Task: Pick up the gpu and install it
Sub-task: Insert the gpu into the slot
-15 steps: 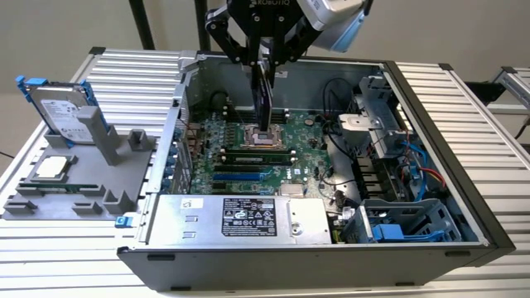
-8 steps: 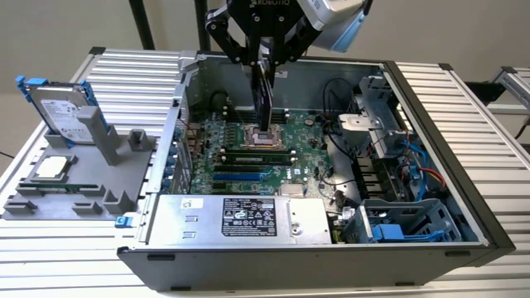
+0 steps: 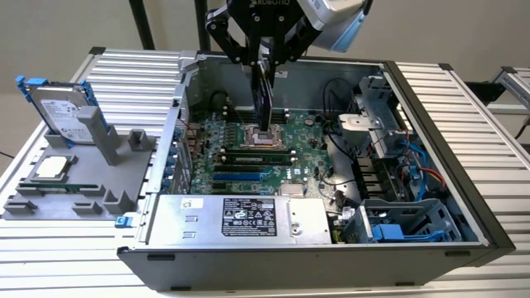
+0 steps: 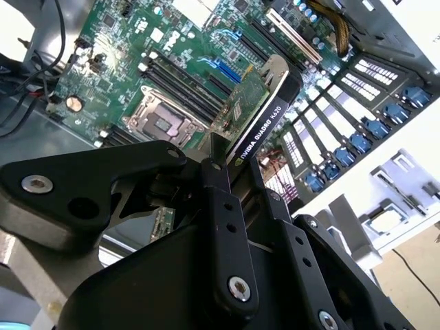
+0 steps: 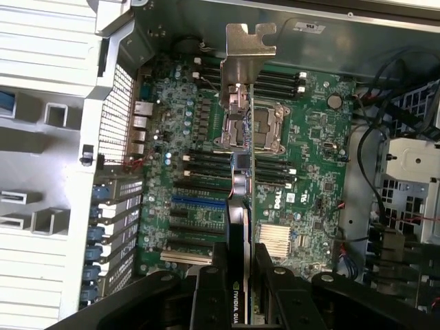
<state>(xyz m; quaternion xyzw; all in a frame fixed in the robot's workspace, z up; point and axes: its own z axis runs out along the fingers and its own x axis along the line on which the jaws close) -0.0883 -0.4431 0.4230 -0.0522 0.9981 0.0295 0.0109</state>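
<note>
The claw (image 3: 267, 59) is clenched on the gpu (image 3: 263, 93), its 2 black fingers (image 4: 218, 185) pressing the card's flat faces. The card hangs on edge from the claw, inside the open case (image 3: 414, 105) and above the motherboard (image 3: 311, 139). In the exterior view its lower end is close over the CPU socket (image 3: 269, 138); whether it touches cannot be told. In the first wrist view the gpu (image 5: 240, 227) runs out from the claw (image 5: 240, 258) across the board, with its silver bracket (image 5: 249, 45) at the far end, over the socket (image 5: 251, 127). The blue slot (image 5: 198, 201) lies to one side of the card. The case stands in the middle of the tabletop (image 3: 124, 68), its power supply (image 3: 248, 217) along the near wall. By the tabletop's edge at the exterior view's left, a grey fixture (image 3: 124, 155) holds a hard drive (image 3: 62, 112) upright and a CPU (image 3: 51, 166) lying flat.
</note>
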